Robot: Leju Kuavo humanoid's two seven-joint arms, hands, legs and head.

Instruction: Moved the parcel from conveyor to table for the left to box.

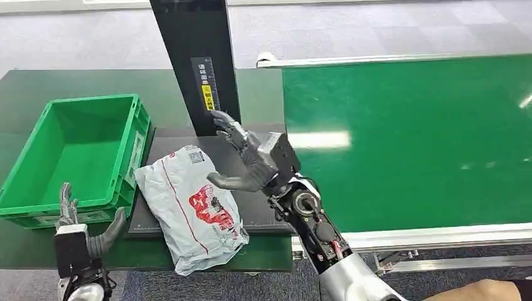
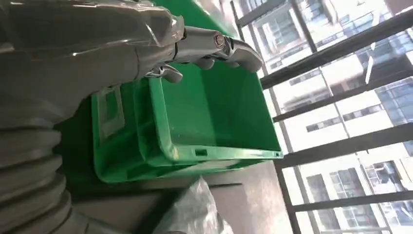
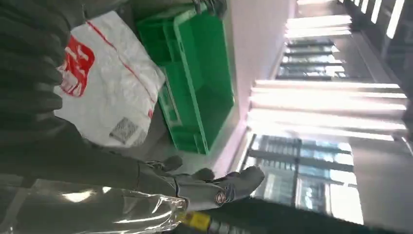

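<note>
table [image 1: 37, 84] | one parcel [image 1: 191, 207]; one green box [image 1: 75, 157] | both robot hands spread: left [image 1: 78, 229]; right [image 1: 244, 160]

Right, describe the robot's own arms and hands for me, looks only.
The right arm is silver low down, then exposed black joint parts with red wiring near the wrist. The right hand is dark grey with metallic-looking fingers. The left hand is grey too, on a blocky black wrist. The wrist views show grey ribbed covers under clear plastic wrap.
</note>
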